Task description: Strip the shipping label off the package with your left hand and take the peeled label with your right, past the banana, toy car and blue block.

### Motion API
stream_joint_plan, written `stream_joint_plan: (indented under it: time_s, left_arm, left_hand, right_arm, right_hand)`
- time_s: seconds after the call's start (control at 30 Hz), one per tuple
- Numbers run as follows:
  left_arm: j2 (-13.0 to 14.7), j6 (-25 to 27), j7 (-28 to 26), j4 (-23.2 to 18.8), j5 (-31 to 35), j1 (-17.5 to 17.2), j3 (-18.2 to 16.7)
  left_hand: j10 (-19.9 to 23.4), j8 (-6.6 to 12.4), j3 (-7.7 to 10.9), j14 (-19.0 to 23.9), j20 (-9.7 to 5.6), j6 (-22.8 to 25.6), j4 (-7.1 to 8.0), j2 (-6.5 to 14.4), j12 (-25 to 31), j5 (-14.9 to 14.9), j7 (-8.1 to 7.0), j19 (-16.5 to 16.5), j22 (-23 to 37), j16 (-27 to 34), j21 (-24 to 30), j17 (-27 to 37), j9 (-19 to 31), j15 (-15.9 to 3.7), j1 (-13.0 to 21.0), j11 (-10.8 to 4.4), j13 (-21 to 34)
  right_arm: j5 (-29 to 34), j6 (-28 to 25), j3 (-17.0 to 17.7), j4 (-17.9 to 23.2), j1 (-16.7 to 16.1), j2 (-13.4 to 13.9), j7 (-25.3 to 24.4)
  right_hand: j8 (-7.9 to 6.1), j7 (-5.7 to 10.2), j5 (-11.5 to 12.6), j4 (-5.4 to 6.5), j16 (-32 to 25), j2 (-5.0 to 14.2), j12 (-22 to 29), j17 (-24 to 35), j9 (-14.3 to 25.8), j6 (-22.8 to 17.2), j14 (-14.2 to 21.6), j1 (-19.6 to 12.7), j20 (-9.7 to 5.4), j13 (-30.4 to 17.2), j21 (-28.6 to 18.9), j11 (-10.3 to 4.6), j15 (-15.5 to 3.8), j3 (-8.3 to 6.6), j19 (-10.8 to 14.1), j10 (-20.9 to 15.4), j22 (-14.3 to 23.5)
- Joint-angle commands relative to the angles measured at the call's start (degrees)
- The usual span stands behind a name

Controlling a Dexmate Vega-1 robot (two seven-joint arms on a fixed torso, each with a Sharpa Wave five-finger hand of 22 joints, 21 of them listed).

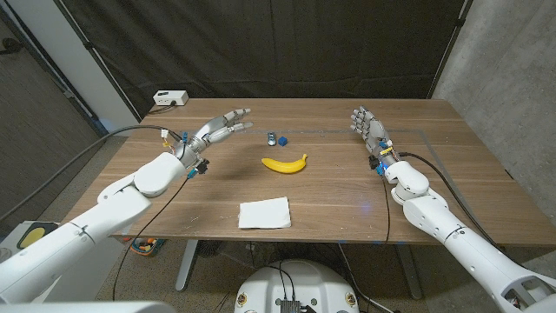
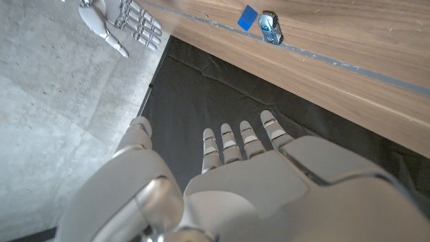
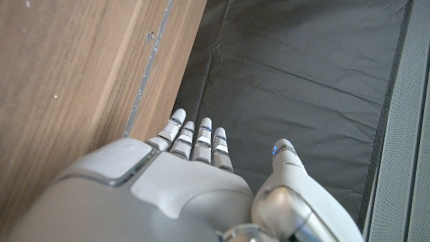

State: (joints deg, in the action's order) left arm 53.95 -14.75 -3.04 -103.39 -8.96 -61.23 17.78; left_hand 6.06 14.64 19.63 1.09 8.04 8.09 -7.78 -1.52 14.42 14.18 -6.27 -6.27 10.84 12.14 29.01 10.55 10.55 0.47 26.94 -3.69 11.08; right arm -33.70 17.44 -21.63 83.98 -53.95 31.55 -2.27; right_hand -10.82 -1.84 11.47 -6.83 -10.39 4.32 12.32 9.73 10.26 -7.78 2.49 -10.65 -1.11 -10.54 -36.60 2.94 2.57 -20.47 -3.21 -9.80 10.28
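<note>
A: Starting at the near edge of the wooden table (image 1: 347,196), what lies there?

B: The package (image 1: 264,213), a flat white piece, sits close to the front edge, about midway between the two arms. No hand touches it. Its label is too hard to make out from the head view; the top just reads as plain white.

A: And beyond it?

B: The banana (image 1: 285,163) lies further in, near the table's middle, curved with its ends pointing away from the robot. Past that, the toy car (image 1: 271,138) and the blue block (image 1: 281,139) sit just beside each other. The left wrist view shows that pair too, the block touching or almost touching the car; I cannot tell which.

A: The hands?

B: The left hand (image 1: 221,126) is raised over the table's left part, fingers spread apart and holding nothing, reaching toward the car and block but apart from them. The right hand (image 1: 369,129) stands over the right side, fingers straight and slightly apart, also empty, well apart from the package.

A: Anything at the back?

B: A white power strip (image 1: 169,99) sits at the far left corner, in front of a black curtain (image 1: 304,48). Cables run along both forearms.
</note>
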Motion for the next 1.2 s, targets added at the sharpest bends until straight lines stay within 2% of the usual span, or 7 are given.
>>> stream_joint_plan:
  time_s: [0.03,0.17,0.57,0.77,0.8,0.93,1.2]
  left_arm:
    - [7.85,3.46,0.68,-8.92,6.01,-5.22,-4.09]
    - [10.10,4.98,1.82,-11.38,7.37,-6.49,-5.40]
    - [15.43,8.60,4.56,-17.52,12.04,-10.02,-9.27]
    - [17.65,10.91,5.97,-20.64,14.28,-12.66,-11.84]
    - [18.46,11.79,6.31,-21.68,15.02,-13.65,-12.79]
    - [19.32,12.91,7.70,-23.36,16.05,-15.79,-15.11]
    - [20.44,16.65,11.78,-26.92,20.16,-19.00,-18.47]
  left_hand:
    - [0.84,0.48,0.18,0.69,0.27,1.41,-0.83,-0.22,0.23,-0.11,0.16,0.49,0.20,0.15,-0.18,0.21,0.32,-0.05,1.63,-0.04,0.22]
    - [1.35,0.53,0.30,1.02,0.06,2.07,-1.40,-0.64,0.25,-0.11,-0.03,1.00,0.21,0.18,-0.15,0.26,0.35,-0.36,3.07,-0.77,0.28]
    - [1.34,-0.39,0.52,0.88,0.04,0.89,-2.32,-1.99,-0.15,0.10,-0.22,1.07,0.23,-0.02,-0.55,0.42,0.43,-0.42,7.04,-1.42,0.44]
    - [1.11,-0.69,0.67,0.37,0.19,0.49,-2.41,-2.32,-0.38,0.24,0.05,0.81,0.26,-0.20,-0.82,0.50,0.48,-0.18,8.69,-1.42,0.51]
    - [1.39,-0.69,0.73,0.32,0.20,0.59,-2.43,-2.44,-0.32,0.31,0.16,0.79,0.27,-0.21,-0.88,0.54,0.50,-0.09,9.29,-1.80,0.54]
    - [3.75,-0.44,0.56,1.21,0.07,1.76,-2.37,-3.61,0.38,0.66,0.44,1.44,0.32,0.24,-0.89,0.69,0.59,-0.29,11.60,-2.05,0.70]
    - [4.90,-0.34,-0.01,2.02,0.16,2.54,-2.17,-5.02,0.63,1.08,0.84,1.84,0.40,0.58,-0.93,0.85,0.65,-0.50,12.99,-1.70,0.87]
  right_arm:
    - [1.33,1.10,0.08,2.31,-1.66,0.21,-1.59]
    - [1.61,1.83,-0.04,2.48,-2.09,-0.11,-1.75]
    - [2.35,3.27,-0.11,3.27,-3.21,-0.69,-2.54]
    - [2.78,3.85,-0.11,3.55,-3.50,-0.82,-2.76]
    - [2.76,4.01,-0.09,3.65,-3.61,-0.98,-2.91]
    - [2.93,4.55,-0.13,3.63,-3.75,-1.18,-2.90]
    - [3.42,5.34,-0.28,3.48,-3.94,-1.39,-2.80]
  right_hand:
    - [-0.24,0.12,0.30,-0.24,-0.36,0.10,0.46,0.18,0.25,-0.72,0.33,-0.71,-0.03,-0.29,0.18,0.15,0.34,-0.12,0.13,-0.43,0.11]
    - [-0.24,0.06,0.30,-0.27,-0.35,0.08,0.47,0.18,0.25,-0.73,0.35,-0.74,-0.04,-0.29,0.23,0.17,0.35,-0.12,0.16,-0.47,0.11]
    - [-0.25,0.02,0.28,-0.30,-0.31,0.03,0.45,0.19,0.25,-0.83,0.34,-0.75,-0.06,-0.29,0.34,0.10,0.32,-0.09,0.31,-0.47,0.12]
    - [-0.24,0.00,0.27,-0.31,-0.30,0.01,0.48,0.20,0.26,-0.84,0.37,-0.75,-0.10,-0.29,0.42,0.07,0.33,-0.07,0.33,-0.57,0.12]
    - [-0.24,0.00,0.27,-0.31,-0.30,0.01,0.48,0.20,0.26,-0.85,0.37,-0.75,-0.10,-0.29,0.43,0.07,0.32,-0.07,0.33,-0.56,0.12]
    - [-0.24,-0.04,0.27,-0.32,-0.30,0.01,0.46,0.20,0.26,-0.86,0.38,-0.76,-0.13,-0.29,0.46,0.05,0.30,-0.07,0.34,-0.55,0.12]
    - [-0.23,-0.08,0.27,-0.31,-0.30,-0.02,0.48,0.22,0.26,-0.88,0.42,-0.73,-0.15,-0.29,0.55,0.10,0.29,-0.04,0.36,-0.62,0.13]
